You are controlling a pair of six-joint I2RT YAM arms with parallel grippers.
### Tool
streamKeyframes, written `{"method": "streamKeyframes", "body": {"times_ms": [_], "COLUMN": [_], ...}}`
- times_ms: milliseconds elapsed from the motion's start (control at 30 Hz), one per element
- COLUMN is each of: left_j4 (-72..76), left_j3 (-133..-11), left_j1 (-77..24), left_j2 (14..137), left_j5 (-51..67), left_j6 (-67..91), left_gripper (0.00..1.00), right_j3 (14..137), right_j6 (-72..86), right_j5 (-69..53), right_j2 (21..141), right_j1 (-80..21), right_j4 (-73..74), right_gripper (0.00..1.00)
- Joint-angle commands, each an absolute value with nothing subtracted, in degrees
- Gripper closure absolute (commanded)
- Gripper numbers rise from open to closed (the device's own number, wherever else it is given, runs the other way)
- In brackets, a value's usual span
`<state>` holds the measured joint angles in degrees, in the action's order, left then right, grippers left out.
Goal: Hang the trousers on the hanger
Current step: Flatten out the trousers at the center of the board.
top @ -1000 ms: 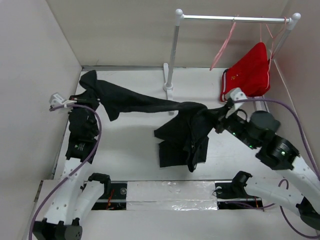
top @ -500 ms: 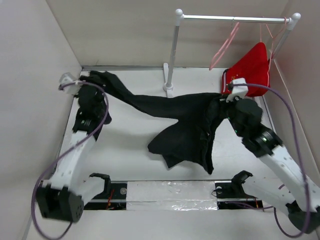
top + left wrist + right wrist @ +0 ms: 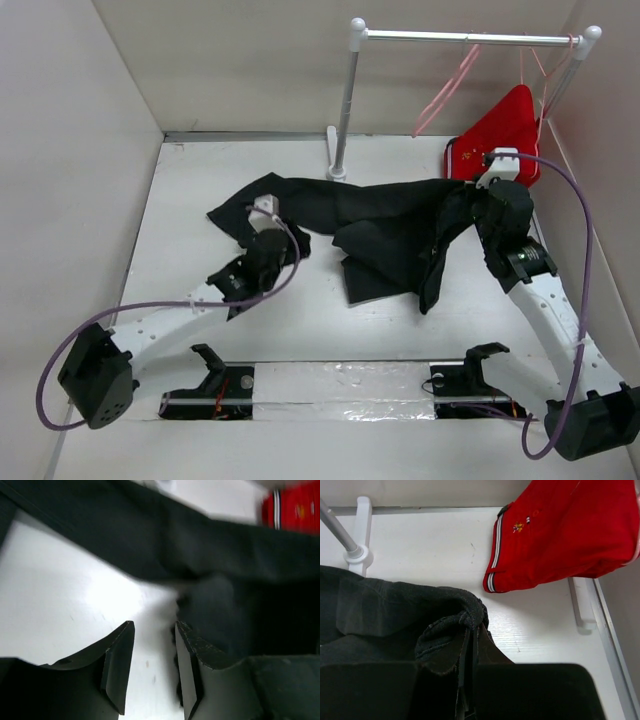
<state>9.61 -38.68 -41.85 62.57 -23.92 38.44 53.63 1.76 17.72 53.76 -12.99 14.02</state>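
Observation:
The black trousers (image 3: 390, 225) lie bunched across the middle of the table, one leg end at the left (image 3: 232, 212). My right gripper (image 3: 488, 205) is shut on a fold of the trousers (image 3: 395, 610) at their right end; the pinch shows in the right wrist view (image 3: 472, 626). My left gripper (image 3: 280, 238) is open and empty well above the table beside the left leg; in the left wrist view (image 3: 154, 630) the trousers (image 3: 225, 565) stretch ahead of it. The thin pale-pink hanger (image 3: 447, 85) hangs empty on the rail.
A white rack with a top rail (image 3: 460, 37), a post and a foot (image 3: 337, 165) stands at the back. Red shorts with white trim (image 3: 505, 140) hang on another hanger at the right, close to my right gripper. Walls close in left, back and right.
My left gripper swung from the far left corner to the middle and now stands open off the cloth. The trousers shifted right and bunched up. My right gripper moved back towards the red shorts.

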Motion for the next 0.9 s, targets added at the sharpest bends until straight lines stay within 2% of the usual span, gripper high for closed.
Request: {"method": "streamKeyframes", "body": {"times_ms": [0,33,67,167,267,433,533,633,667,733,800,867], "left_j4": [6.15,6.24,7.20,13.96,20.30,23.55,23.91,21.72,20.66,17.51,14.41,4.70], "left_j3": [-32.02,-31.04,-30.16,-27.95,-30.05,-38.49,-41.39,-43.24,-43.42,-41.93,-38.94,-38.24], "left_j1": [-48.85,-50.26,-52.19,-54.83,-56.42,-60.02,-60.03,-60.03,-58.55,-57.22,-55.99,-55.99], "left_j2": [61.26,61.78,62.48,66.70,72.58,83.83,90.51,94.21,94.13,89.85,79.84,71.23], "left_j5": [-23.83,-22.77,-19.20,-13.90,-9.69,-8.44,-9.22,-13.52,-15.62,-16.87,-20.99,-28.86], "left_j6": [40.51,42.26,42.62,42.01,39.82,37.27,37.00,37.79,38.40,39.72,40.69,42.44], "left_gripper": [0.64,0.60,0.50,0.35,0.29,0.30,0.39,0.78,1.00,1.00,1.00,1.00], "right_j3": [54.15,53.62,53.18,52.65,53.17,53.00,52.65,52.47,52.38,52.38,51.95,51.51], "right_j6": [2.90,3.34,3.43,3.52,3.17,3.34,3.60,3.52,3.60,3.43,3.25,3.34], "right_j5": [14.24,13.63,13.36,12.57,12.57,11.69,11.51,11.77,11.78,13.00,13.97,15.38], "right_j2": [53.79,53.53,53.00,52.03,52.12,52.21,51.94,51.77,51.68,51.33,50.36,49.66], "right_j1": [-12.22,-12.22,-12.83,-13.35,-13.36,-13.88,-13.89,-13.89,-13.89,-13.89,-13.89,-13.36], "right_j4": [6.95,6.16,5.98,6.24,6.94,7.30,7.03,7.12,7.12,7.82,8.00,8.26], "right_gripper": [1.00,1.00,1.00,1.00,1.00,1.00,1.00,1.00,1.00,1.00,1.00,1.00]}}
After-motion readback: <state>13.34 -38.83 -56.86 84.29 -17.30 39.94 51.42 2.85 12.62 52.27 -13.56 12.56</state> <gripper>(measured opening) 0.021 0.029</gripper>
